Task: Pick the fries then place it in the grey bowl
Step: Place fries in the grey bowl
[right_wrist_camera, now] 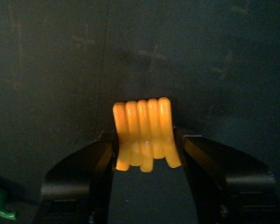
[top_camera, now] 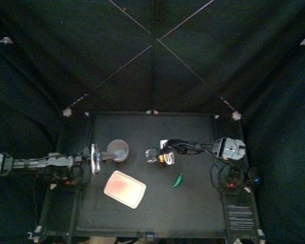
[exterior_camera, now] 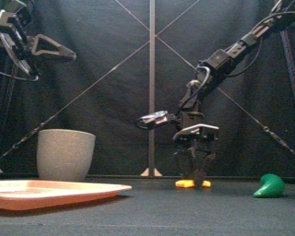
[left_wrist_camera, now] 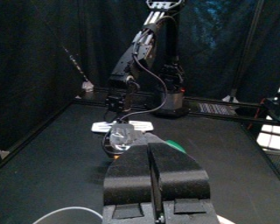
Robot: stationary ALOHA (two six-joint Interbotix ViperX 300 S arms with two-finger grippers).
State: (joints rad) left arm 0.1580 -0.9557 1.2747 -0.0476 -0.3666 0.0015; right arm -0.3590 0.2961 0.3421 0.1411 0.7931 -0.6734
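The bundle of yellow-orange toy fries (right_wrist_camera: pixel 146 131) sits low on the black table (top_camera: pixel 181 214), near its middle and toward the back. In the front view its orange ends (exterior_camera: pixel 194 183) show at the table surface, just under the fingertips. The right gripper (exterior_camera: pixel 194 173) points straight down over it. Its two black jaws stand one on each side of the bundle and press against its lower half, pinching the fries between them. The right arm reaches in from the right, past the table's middle.

A small green toy with a pointed top (exterior_camera: pixel 271 187) lies to the right of the fries, apart from them and nearer the front edge. The tall grey speckled cup (exterior_camera: pixel 66 153) stands upright on the table to the left of the fries, well apart. The flat pink tray (exterior_camera: pixel 40 194) lies in front of the cup, toward the front. The left gripper (left_wrist_camera: pixel 154 150) hangs raised at the table's left side, beside the cup, with its jaws pressed together on nothing.
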